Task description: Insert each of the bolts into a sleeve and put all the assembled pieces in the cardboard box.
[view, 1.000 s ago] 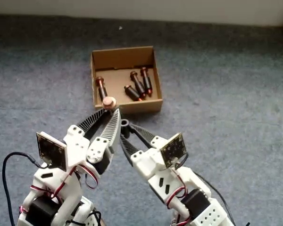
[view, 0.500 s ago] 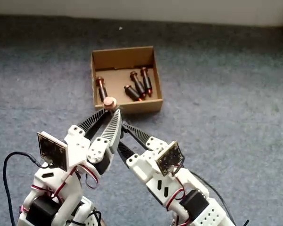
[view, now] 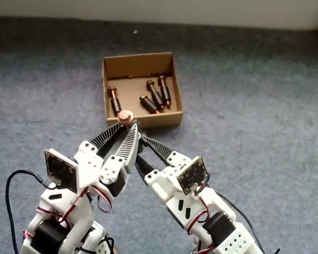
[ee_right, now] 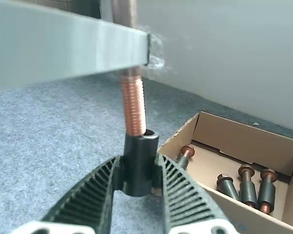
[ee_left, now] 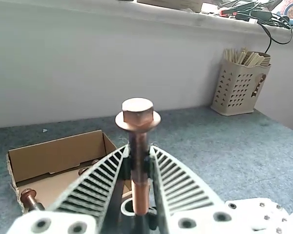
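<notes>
Near the cardboard box [view: 148,119], bolt [ee_left: 137,115] meets sleeve [ee_right: 139,162].
Stiff, probably slick: our left gripper [ee_left: 138,154] pinches shank, right gripper [ee_right: 138,171] sleeve.

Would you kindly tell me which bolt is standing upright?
The bolt clamped in the left gripper, tip at the sleeve in the right gripper; the other four lie sleeved in the cardboard box.

Left gripper [ee_left: 138,155] clamped on upright bolt [ee_left: 137,113] — right gripper [ee_right: 138,166] clamped on sleeve [ee_right: 139,146] directly beneath it.
</notes>
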You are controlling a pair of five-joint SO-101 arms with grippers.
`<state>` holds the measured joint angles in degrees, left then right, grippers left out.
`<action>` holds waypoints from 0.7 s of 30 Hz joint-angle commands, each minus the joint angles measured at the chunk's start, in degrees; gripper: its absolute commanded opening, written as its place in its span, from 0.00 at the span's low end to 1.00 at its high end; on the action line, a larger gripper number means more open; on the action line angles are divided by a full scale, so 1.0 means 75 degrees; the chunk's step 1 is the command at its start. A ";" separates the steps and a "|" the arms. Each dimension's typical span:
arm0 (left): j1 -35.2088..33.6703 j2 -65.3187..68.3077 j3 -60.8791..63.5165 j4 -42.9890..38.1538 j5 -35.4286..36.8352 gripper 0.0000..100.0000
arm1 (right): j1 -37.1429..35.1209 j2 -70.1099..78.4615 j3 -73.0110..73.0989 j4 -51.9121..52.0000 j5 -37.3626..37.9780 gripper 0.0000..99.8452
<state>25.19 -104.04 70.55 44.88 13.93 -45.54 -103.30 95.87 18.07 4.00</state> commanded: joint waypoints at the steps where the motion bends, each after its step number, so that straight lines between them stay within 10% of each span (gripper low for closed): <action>1: 0.0100 -0.0006 -0.0064 -0.0117 0.0047 0.01 | 0.0123 -0.0158 0.0580 -0.0252 0.0070 0.00; 21: -0.0381 -0.0006 0.0006 -0.0105 0.0059 0.01 | -0.0264 -0.0158 0.0580 -0.0275 0.0692 0.00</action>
<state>22.81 -103.78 70.81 44.88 14.02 -47.21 -103.30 95.87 17.89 8.40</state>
